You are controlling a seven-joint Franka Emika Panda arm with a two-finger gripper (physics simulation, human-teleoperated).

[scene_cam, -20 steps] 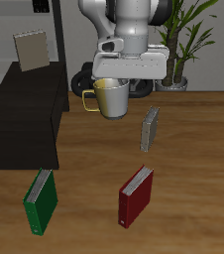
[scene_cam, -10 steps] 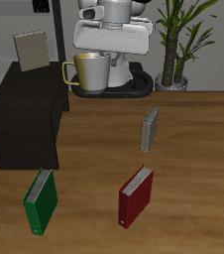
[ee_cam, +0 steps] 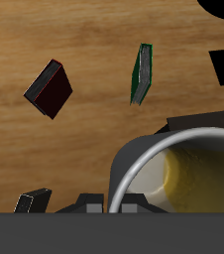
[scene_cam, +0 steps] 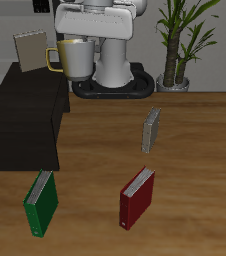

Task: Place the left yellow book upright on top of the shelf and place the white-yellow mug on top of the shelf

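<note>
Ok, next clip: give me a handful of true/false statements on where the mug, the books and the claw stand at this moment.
1. The white-yellow mug is held in the air by the claw. True.
2. The mug already rests on top of the shelf. False: it hangs just right of the shelf's back right corner, not set down.
3. The left yellow book stands upright on the shelf. True.
4. The red book lies on the shelf. False: it is on the table near the front edge.
5. The green book is on the table in front of the shelf. True.
6. The other yellow book is gripped by the claw. False: it stands alone on the table.
</note>
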